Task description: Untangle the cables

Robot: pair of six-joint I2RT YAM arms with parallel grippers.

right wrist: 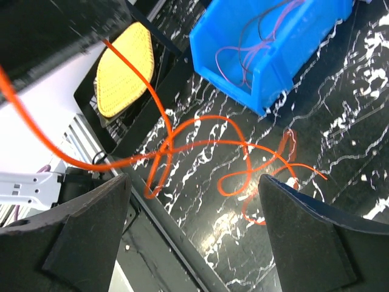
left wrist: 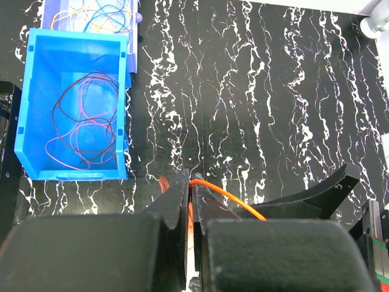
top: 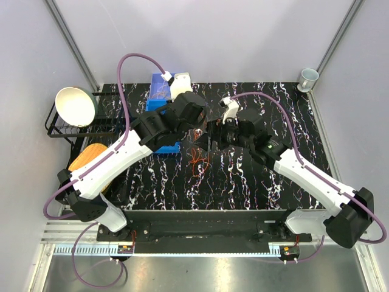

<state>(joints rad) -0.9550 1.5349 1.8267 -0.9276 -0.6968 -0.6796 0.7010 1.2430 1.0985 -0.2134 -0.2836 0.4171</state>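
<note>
**Left hand (left wrist: 191, 180) clenched on orange cable (right wrist: 200, 121), right hand (right wrist: 193, 201) spread wide**

Top view: both arms reach in over the middle of the dark marbled surface (top: 243, 182), and the two hands sit close together there; the loose end of the orange cable lies in small loops on the surface just nearer than the hands; a blue bin (top: 159, 91) stands at the far side, partly hidden under the left arm; a white bowl (top: 76, 106) rests on a black rack (top: 58, 131) at the far left, a yellow pad (top: 85, 159) lies nearer on that side, and a cup (top: 308, 78) stands in the far right corner

Left wrist view: the fingers are pressed together with the orange cable pinched between them, and the strand curves away to the right; the blue bin at the upper left holds red and dark cables (left wrist: 82, 118) in loose loops; just beyond it a paler container (left wrist: 132, 42) holds yellow and blue cables (left wrist: 91, 15)

Right wrist view: the fingers (right wrist: 91, 237) stand far apart and grasp nothing; beyond them the orange cable lies on the surface in several loops that cross one another, and one strand rises from the tangle toward the upper left; the blue bin is at the upper right, the yellow pad at the upper left
</note>
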